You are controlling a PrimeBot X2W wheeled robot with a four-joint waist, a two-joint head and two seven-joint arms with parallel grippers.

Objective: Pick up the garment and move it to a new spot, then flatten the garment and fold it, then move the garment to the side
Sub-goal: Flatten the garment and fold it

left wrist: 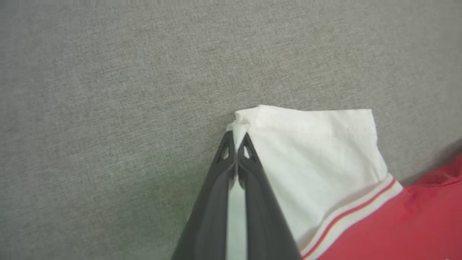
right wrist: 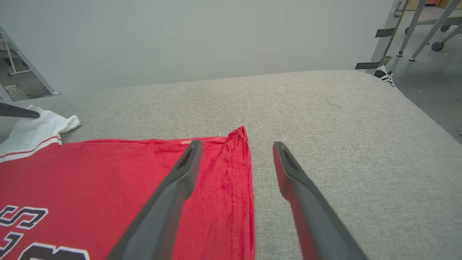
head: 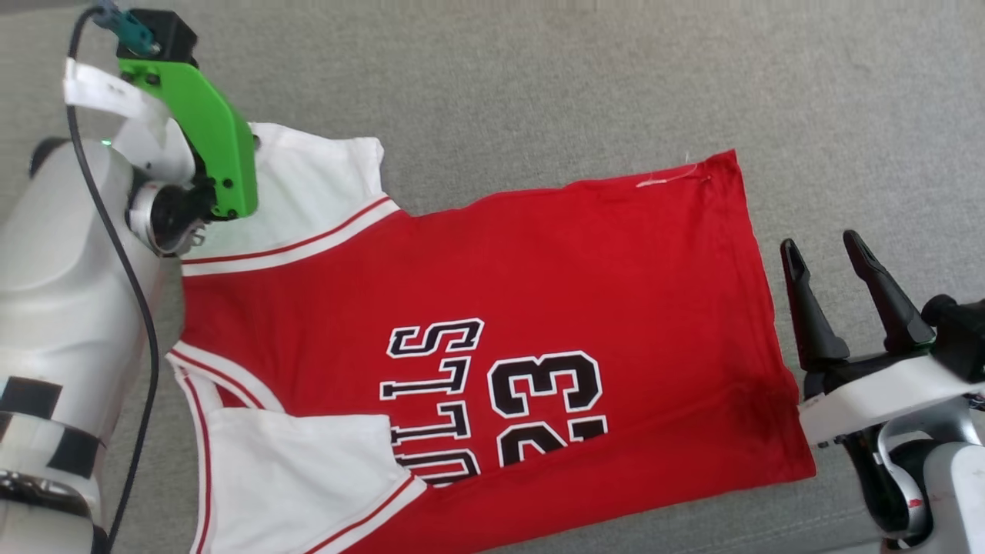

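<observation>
Garment [head: 539,308] flat on grey surface [head: 539,77], left gripper [left wrist: 237,137] nipping a sleeve [left wrist: 317,151].
Lettering faces up, hem twd robot's right. Left fingers pressed together on white sleeve's corner; right gripper [head: 822,241] spread wide, just beside the hem.

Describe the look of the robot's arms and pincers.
Left arm: pale grey shell, black tape bands, black cable, green bracket. Right arm: white wrist plate. Left pincer and right pincer: two long dark tapering fingers, slotted tips.
</observation>
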